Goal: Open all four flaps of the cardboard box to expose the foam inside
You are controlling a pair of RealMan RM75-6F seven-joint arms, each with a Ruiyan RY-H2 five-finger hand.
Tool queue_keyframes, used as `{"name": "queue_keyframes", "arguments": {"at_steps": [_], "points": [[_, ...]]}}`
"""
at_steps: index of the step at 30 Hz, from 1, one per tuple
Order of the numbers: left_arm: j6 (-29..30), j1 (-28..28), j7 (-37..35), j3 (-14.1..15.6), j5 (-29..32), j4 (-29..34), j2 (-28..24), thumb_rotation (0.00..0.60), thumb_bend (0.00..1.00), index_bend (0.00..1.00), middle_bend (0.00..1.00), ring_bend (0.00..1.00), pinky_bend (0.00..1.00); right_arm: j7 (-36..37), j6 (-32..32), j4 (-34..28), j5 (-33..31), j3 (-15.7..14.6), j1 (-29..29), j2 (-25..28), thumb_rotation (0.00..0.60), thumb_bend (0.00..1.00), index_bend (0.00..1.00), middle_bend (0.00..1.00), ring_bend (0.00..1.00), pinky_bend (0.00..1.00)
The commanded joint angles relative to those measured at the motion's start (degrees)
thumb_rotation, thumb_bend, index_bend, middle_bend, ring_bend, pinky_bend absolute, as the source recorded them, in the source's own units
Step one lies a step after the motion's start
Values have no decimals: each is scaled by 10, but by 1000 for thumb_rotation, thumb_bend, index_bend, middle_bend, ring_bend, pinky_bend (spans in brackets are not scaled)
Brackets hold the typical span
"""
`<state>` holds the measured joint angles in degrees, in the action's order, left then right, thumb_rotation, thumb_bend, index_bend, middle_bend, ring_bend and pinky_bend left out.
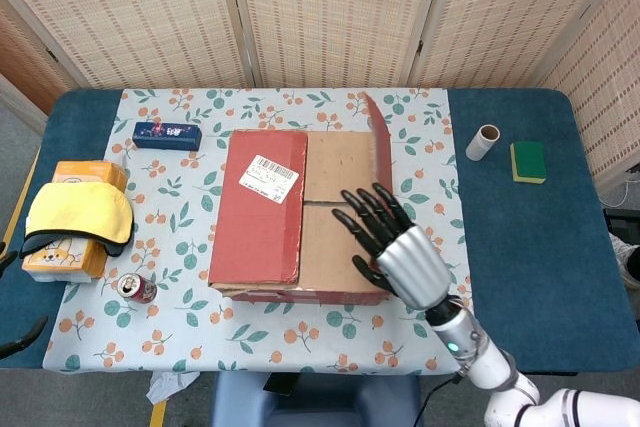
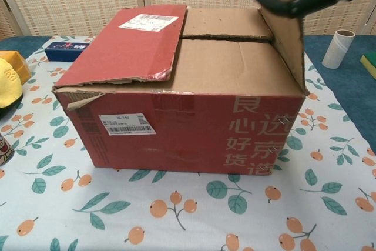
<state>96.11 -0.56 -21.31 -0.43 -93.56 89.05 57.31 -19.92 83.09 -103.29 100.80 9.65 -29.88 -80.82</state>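
The red cardboard box (image 1: 300, 209) (image 2: 176, 121) sits mid-table. Its left flap (image 1: 258, 205) (image 2: 126, 42), with a white label, lies flat and closed. The right flap (image 1: 378, 147) (image 2: 282, 24) stands upright, which bares two brown inner flaps (image 1: 335, 197) (image 2: 229, 57) that are still folded shut. No foam shows. My right hand (image 1: 395, 247) hovers at the raised flap's near end with its fingers spread. In the chest view one black finger (image 2: 296, 1) lies across the flap's inner face. Only dark slivers of my left hand (image 1: 18, 335) show at the table's left edge.
A blue box (image 1: 166, 134) lies behind the carton's left side. An orange box with a yellow eye mask (image 1: 75, 217) and a can (image 1: 137, 288) sit at the left. A paper roll (image 1: 484, 141) (image 2: 338, 48) and a green sponge (image 1: 528, 161) lie at the right.
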Motion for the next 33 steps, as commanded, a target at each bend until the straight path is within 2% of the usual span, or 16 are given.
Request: {"name": "queue_keyframes", "arguments": {"at_steps": [1,7,12,18,22,28,33], "points": [[3,2,2,2,-5,0,1,600,321,0,0,0,0,-1,97,-14,24,-20,74,46,600,430,0,0,0,0],[4,2,21,5,-14,4,2,600,321,0,0,0,0,71,212,37,27,-76,177,68,600,430,0,0,0,0],[7,0,49,10,-36,2,9,600,321,0,0,0,0,127,258,111,17,-95,227,53,600,429,0,0,0,0],[-3,-6,85,10,-39,20,18,600,321,0,0,0,0,172,258,164,15,-101,243,41,600,430,0,0,0,0],[-34,-17,104,15,-35,51,13,600,321,0,0,0,0,196,257,177,6,-98,252,46,600,430,0,0,0,0],[-58,-37,214,9,-59,108,14,600,318,0,0,0,0,208,247,193,-4,-112,273,54,600,430,0,0,0,0],[-115,-64,274,9,-55,165,4,600,318,0,0,2,23,206,220,201,-13,-129,287,68,600,430,0,0,0,0]]}}
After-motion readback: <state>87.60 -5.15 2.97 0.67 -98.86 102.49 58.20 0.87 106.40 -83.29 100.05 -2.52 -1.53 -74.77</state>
